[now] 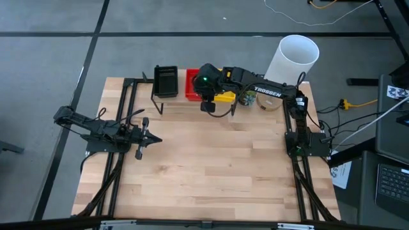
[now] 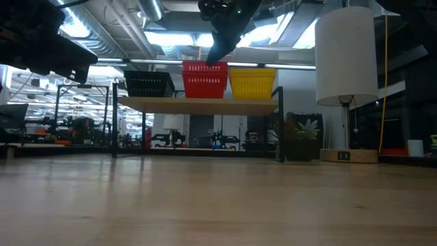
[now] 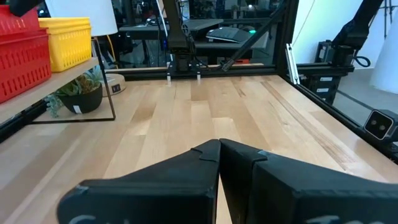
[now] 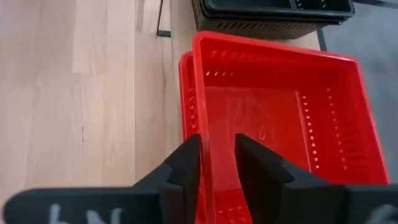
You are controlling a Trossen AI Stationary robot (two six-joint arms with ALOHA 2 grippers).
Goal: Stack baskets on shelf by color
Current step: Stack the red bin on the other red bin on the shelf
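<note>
High view: right gripper (image 1: 208, 106) above red perforated plastic baskets (image 1: 191, 85) on light-wood shelf (image 1: 167, 102); left gripper (image 1: 144, 137) well apart, fingers together.
Low view: red stack between black mesh baskets (image 2: 149, 83) and yellow mesh baskets (image 2: 252, 83).
Right wrist view: fingers (image 4: 184, 163) parted, straddling top basket's near wall.
</note>
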